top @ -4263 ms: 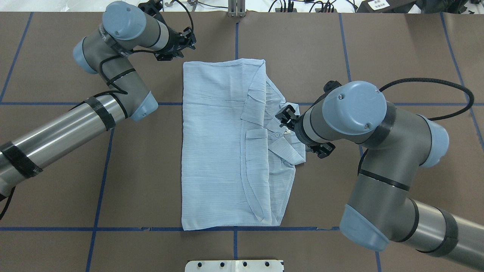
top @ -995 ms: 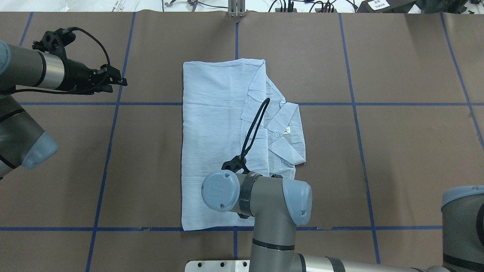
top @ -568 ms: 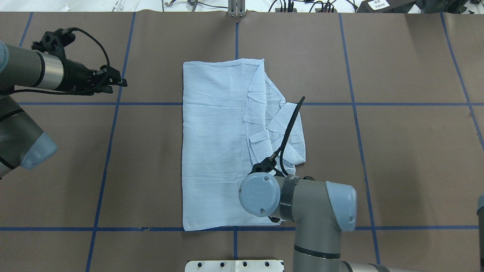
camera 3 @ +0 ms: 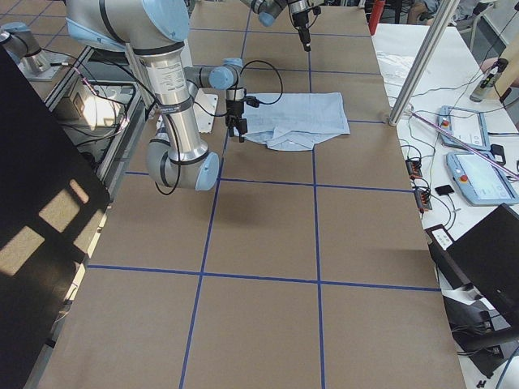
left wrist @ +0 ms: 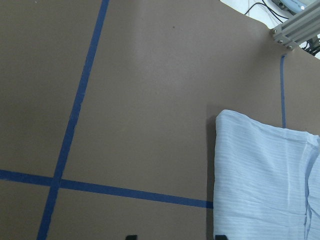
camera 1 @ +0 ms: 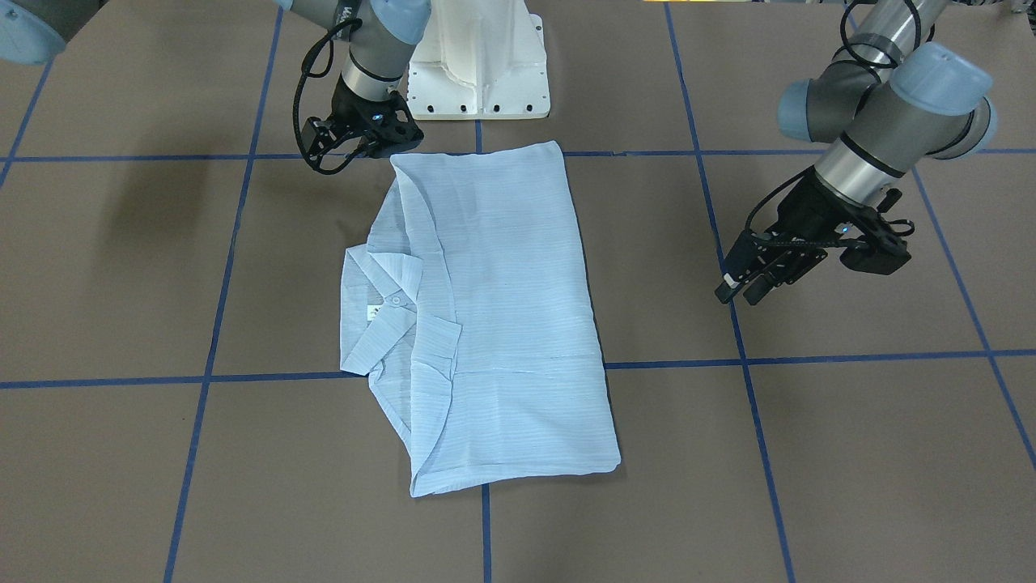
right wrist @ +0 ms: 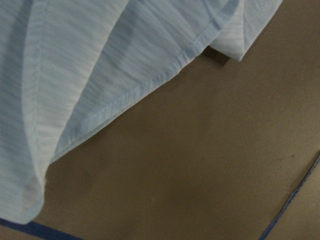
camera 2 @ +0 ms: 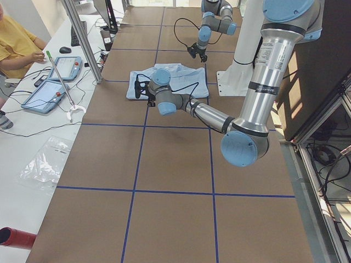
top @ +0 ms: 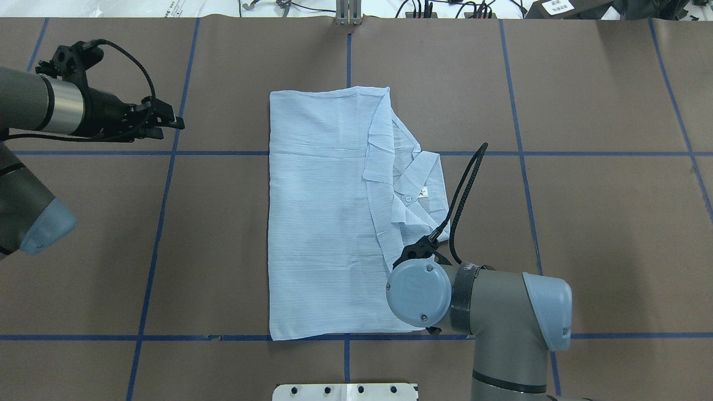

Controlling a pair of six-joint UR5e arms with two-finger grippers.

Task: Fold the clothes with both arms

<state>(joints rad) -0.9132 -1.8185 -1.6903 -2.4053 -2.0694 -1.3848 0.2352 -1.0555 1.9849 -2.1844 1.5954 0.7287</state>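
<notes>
The pale blue shirt [top: 317, 223] lies folded into a tall rectangle in the middle of the table, also in the front view [camera 1: 510, 308]. Its collar [top: 415, 184] and neck label [top: 423, 192] stick out on its right side. My left gripper [top: 170, 121] is open and empty, well left of the shirt; it also shows in the front view [camera 1: 740, 287]. My right gripper [camera 1: 374, 144] points down beside the shirt's near right corner. In the overhead view it is hidden under the right wrist [top: 419, 294]. The right wrist view shows only the shirt's hem [right wrist: 150, 85], no fingers, but the gripper is open.
The white pedestal base [camera 1: 477, 57] stands at the table's near edge. Blue tape lines [top: 161, 223] grid the brown table. An aluminium post [top: 348, 11] and cables sit at the far edge. A side table with tablets [camera 2: 55, 76] and a person [camera 2: 16, 44] are beyond.
My right arm has swept rightward along the shirt's near edge to its right corner, and the folded flap's edge has shifted a little right. My left arm, beside the shirt 4.3 s ago, now stays far left.
</notes>
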